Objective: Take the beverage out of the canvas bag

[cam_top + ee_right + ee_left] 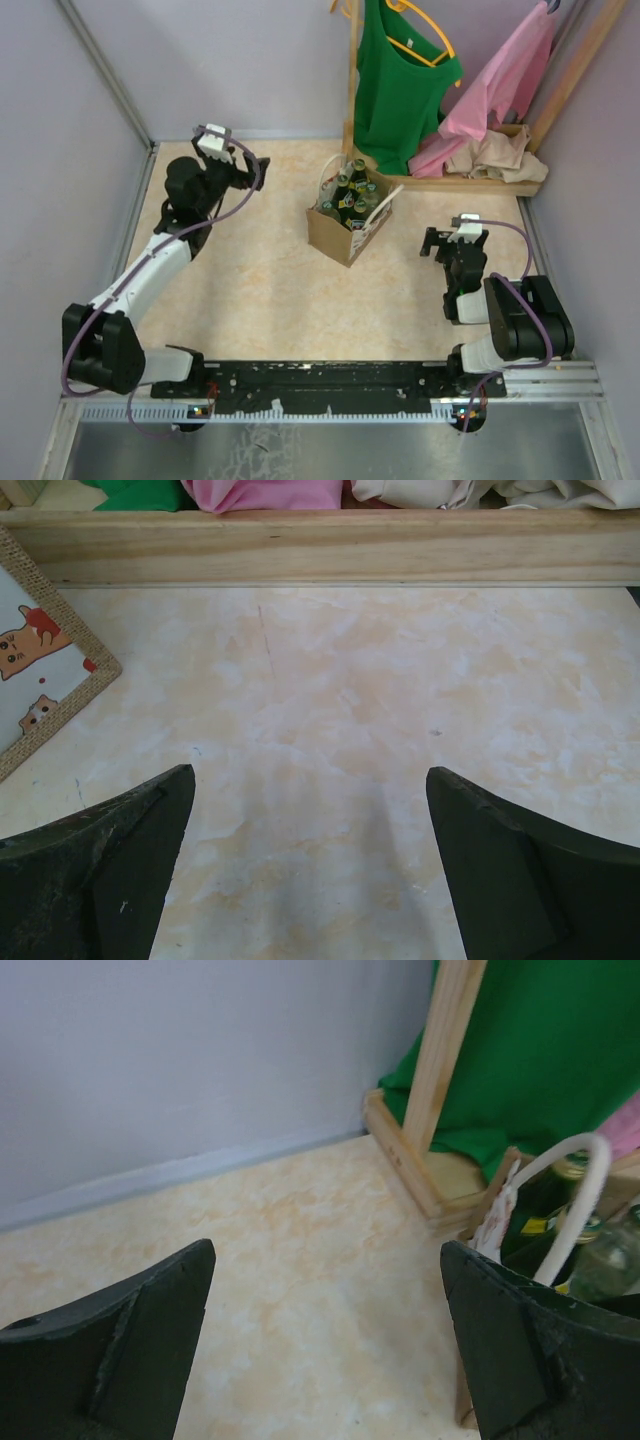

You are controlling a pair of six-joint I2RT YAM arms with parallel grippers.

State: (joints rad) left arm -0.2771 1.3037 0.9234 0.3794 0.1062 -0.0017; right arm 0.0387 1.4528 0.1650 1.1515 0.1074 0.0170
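Note:
The canvas bag [340, 228] is a tan tote with white loop handles, standing upright mid-table. Several green and clear bottles [352, 196] stand inside it. My left gripper [240, 170] is open and empty, left of the bag and apart from it. In the left wrist view my left gripper [327, 1250] has the bag's white handle [572, 1195] and bottle tops [543, 1210] just past its right finger. My right gripper [453, 240] is open and empty, right of the bag. In the right wrist view my right gripper [308, 772] is over bare table, with the bag's cat-printed corner [40, 680] at the left.
A wooden clothes rack [470, 182] stands behind the bag, with a green top [400, 80] and a pink garment [500, 85] hanging and beige cloth on its base. Its base rail [320, 545] crosses ahead of my right gripper. Grey walls enclose the table.

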